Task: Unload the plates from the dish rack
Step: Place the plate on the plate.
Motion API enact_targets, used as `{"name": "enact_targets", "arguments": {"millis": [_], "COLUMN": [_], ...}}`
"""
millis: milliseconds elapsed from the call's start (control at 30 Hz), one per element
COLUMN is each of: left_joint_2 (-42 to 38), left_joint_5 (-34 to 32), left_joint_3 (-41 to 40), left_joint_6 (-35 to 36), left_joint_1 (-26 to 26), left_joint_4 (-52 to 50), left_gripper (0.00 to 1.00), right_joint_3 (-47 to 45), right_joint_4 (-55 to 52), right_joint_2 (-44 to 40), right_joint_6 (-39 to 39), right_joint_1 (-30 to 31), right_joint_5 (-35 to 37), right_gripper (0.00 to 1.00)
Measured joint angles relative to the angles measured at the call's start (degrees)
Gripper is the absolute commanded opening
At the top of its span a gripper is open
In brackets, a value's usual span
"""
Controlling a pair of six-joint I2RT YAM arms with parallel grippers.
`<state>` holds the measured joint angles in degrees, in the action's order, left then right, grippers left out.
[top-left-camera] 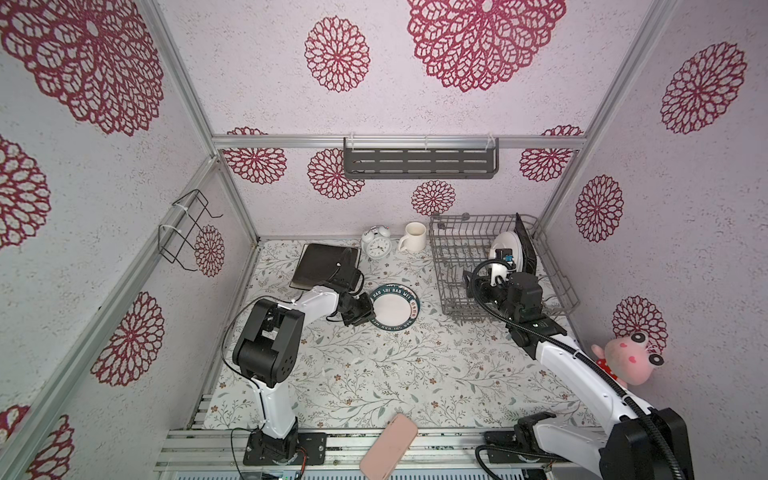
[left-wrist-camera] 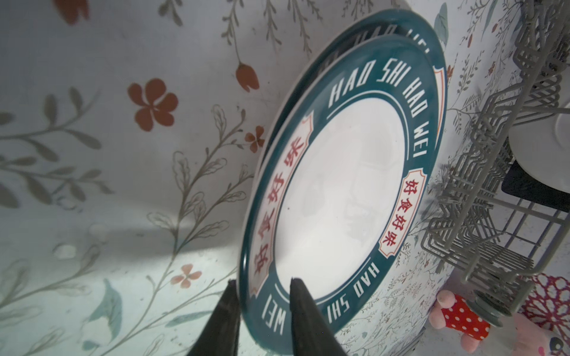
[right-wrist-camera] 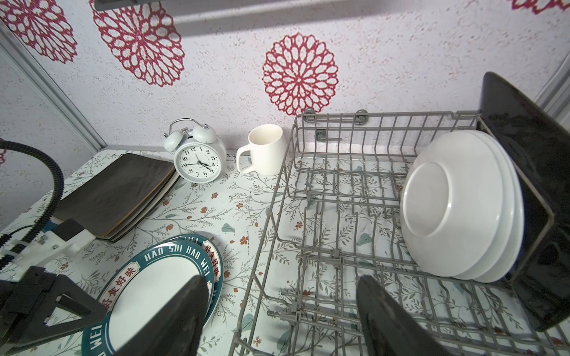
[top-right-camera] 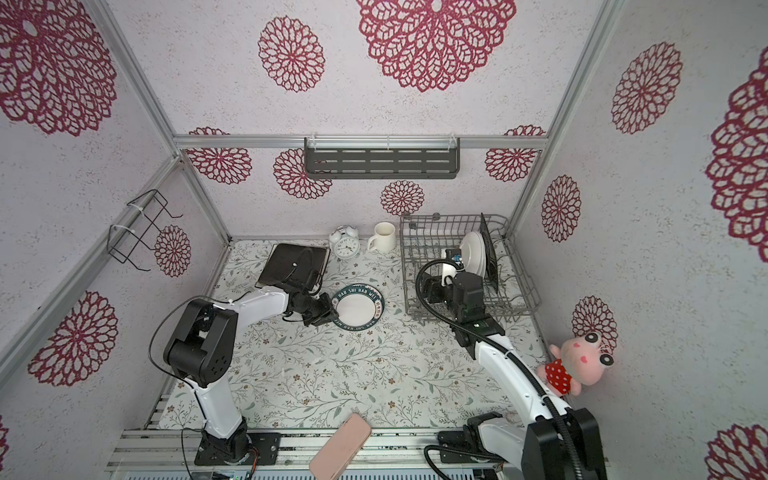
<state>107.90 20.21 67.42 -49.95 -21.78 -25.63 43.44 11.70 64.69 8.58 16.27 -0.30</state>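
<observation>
Past halfway, going by what's out vs. what's in.

Done: a stack of square plates (top-left-camera: 316, 262), black backs up, lies on the desk (top-left-camera: 374, 374) at far left, just beside the alarm clock (top-left-camera: 377, 245). Two round lettered plates (top-right-camera: 358, 309) lie stacked face-up mid-desk, just left of the dish rack (top-left-camera: 436, 266). At the top one's left rim is the left gripper (left-wrist-camera: 262, 280). Its fingers (left-wrist-camera: 302, 308) are narrow, one each side of the rim, but I can't tell if they pinch it or have slack. That plate rests on its mate, so prob. the step in hand is letting go and backing off.

Left to do: at the rack's far-right end a few round white plates (right-wrist-camera: 456, 209) stand on edge, backs facing left. There are 2 or 3; the rims overlap, so no sure count. They lean on an upright black-backed square plate (right-wrist-camera: 524, 148); whether more squares stand behind it is hidden. No other plates show among the prongs.

The right gripper (right-wrist-camera: 282, 279) hangs over the rack on the near side of the white plates, pointed past their left, fingers wide w/ nothing between them. Likely order: white rounds one at a time, then the square(s), all onto the desk.
</observation>
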Motion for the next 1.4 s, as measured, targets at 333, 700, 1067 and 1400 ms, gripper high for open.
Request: {"name": "enact_targets", "arguments": {"millis": [333, 700, 1067, 1400], "left_joint_2": [0.90, 1.22, 1.18, -6.86], "left_joint_5": [0.07, 0.59, 1.09, -1.60], "left_joint_3": [0.13, 0.15, 0.33, 3.28], "left_joint_6": [0.00, -0.22, 0.07, 2.67], "left_joint_1": [-0.42, -0.44, -0.48, -0.48], "left_joint_4": [0.59, 1.95, 0.81, -5.35], "left_gripper": [0.24, 0.26, 0.47, 0.65], "right_joint_3": [-1.16, -1.16, 0.39, 15.80], "right_joint_4": [-0.13, -0.13, -4.11, -13.35], "right_joint_2": [-0.02, -0.02, -0.22, 4.63], "right_joint_6": [-0.07, -0.63, -1.95, 2.05], "right_joint_1": [0.00, 0.00, -1.27, -14.34], "right_joint_5": [0.00, 0.02, 0.37, -3.61], "right_gripper": [0.78, 0.78, 0.80, 0.79]}}
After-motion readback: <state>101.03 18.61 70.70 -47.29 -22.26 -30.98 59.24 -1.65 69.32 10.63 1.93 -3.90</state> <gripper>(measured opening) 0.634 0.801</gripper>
